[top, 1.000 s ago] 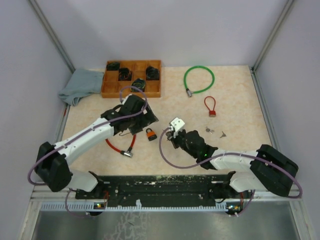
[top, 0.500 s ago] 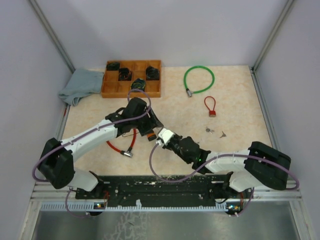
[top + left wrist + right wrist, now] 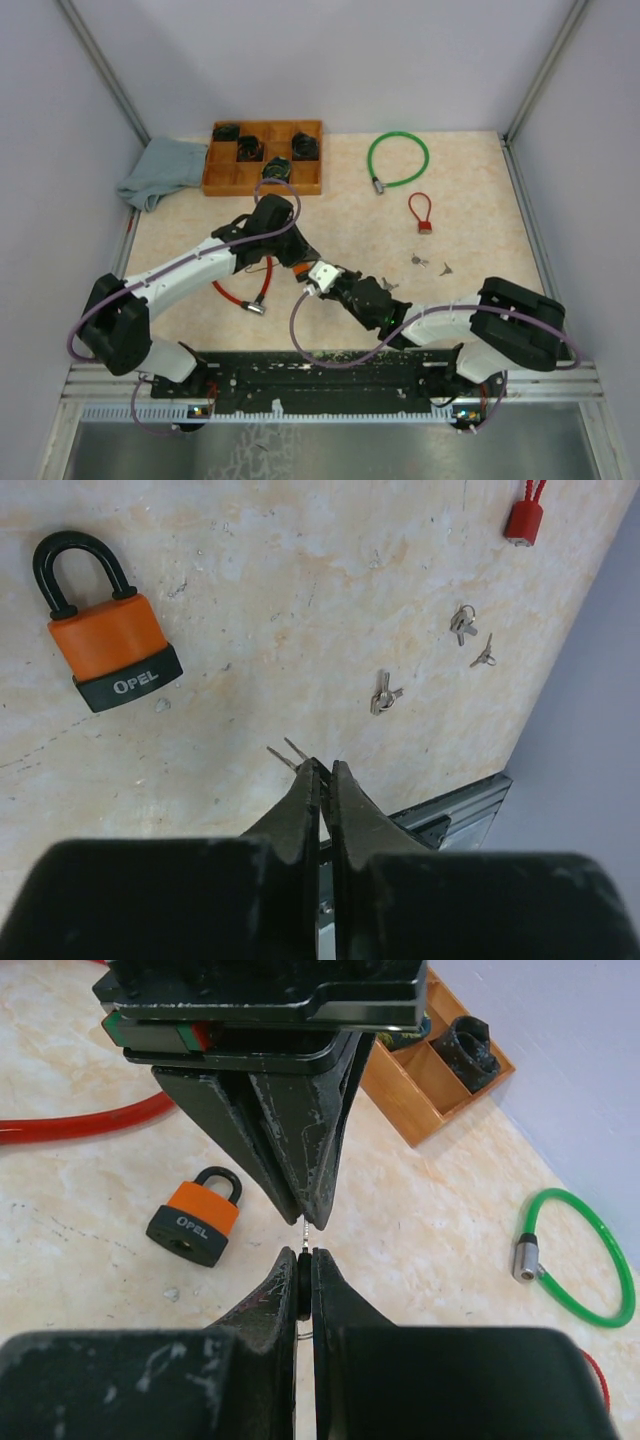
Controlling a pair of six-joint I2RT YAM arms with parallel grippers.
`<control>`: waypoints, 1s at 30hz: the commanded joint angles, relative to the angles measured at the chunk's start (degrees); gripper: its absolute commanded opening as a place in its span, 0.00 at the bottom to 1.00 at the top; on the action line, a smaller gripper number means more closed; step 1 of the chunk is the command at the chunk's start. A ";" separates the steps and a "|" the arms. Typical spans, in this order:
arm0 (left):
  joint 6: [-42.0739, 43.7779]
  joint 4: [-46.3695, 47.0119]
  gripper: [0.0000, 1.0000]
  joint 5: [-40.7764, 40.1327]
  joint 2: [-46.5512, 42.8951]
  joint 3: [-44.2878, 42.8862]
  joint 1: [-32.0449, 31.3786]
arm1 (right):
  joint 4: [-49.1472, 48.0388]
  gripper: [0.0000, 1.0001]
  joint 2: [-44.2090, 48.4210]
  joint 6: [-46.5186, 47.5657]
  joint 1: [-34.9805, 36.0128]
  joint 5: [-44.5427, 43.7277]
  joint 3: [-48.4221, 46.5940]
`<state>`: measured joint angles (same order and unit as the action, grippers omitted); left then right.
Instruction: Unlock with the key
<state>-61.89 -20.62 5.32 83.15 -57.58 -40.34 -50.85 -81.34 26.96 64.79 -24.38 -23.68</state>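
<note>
Right arm has swung left and the left end effector (image 3: 322, 770) has closed, so it and the right end effector (image 3: 303, 1257), tip to tip, both apparently clamp one thin key (image 3: 303, 1272) for handover above the orange padlock (image 3: 115, 650), which lies flat on open surface (image 3: 300, 560).

padlock (image 3: 112, 645) on table (image 3: 300, 570), keys (image 3: 384, 692) to its right

Thin key (image 3: 303, 1246) pinched tip to tip, right pincer (image 3: 303, 1260) below, left pincer (image 3: 313, 1221) above (orange padlock (image 3: 195, 1222) nearby, flat).
</note>
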 commanded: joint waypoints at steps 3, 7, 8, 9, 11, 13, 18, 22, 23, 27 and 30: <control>-0.71 2.18 0.00 1.20 -0.37 0.93 0.17 | -6.40 0.00 -2.40 1.68 1.69 -2.14 -2.19; -0.36 2.21 0.00 -0.54 -1.37 1.75 0.54 | -4.54 0.11 -1.28 -0.94 1.65 -1.57 -2.16; 0.11 2.25 0.00 -0.85 -1.67 1.96 0.94 | -2.78 0.19 -0.53 -1.93 1.65 -1.18 -2.38; 0.71 2.40 0.00 -1.25 -2.01 2.15 1.22 | -1.17 0.25 0.32 -2.90 1.65 -0.85 -2.58; 2.03 2.91 0.00 -2.42 -2.81 2.42 1.75 | 1.20 0.38 2.01 -4.65 1.65 -0.40 -2.75; 3.87 4.68 0.00 -3.64 -3.87 3.06 2.13 | 3.50 0.48 4.18 -6.37 1.59 0.76 -2.75; 12.92 11.72 0.00 -6.09 -6.92 5.81 2.37 | 12.40 0.60 10.92 -14.80 -1.96 11.75 -3.25; 21.89 20.13 0.00 -4.26 -10.22 10.54 2.37 | 16.64 0.61 17.04 -23.65 -9.80 27.81 -2.62; 23.93 23.14 0.00 -2.75 -11.50 12.25 2.37 | 17.18 0.61 18.01 -25.88 -11.59 30.97 -2.48; 30.80 34.49 0.00 2.24 -16.07 17.86 2.37 | 14.10 0.61 19.51 -36.35 -21.85 47.17 -2.15; 36.07 41.64 0.00 6.74 -18.30 21.34 2.37 | 6.84 0.61 18.21 -45.36 -28.15 56.94 -1.52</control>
<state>-35.62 6.42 5.52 67.79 -39.11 -38.11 -35.31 -63.05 -3.64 43.24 13.37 -24.12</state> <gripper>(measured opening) 0.006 0.608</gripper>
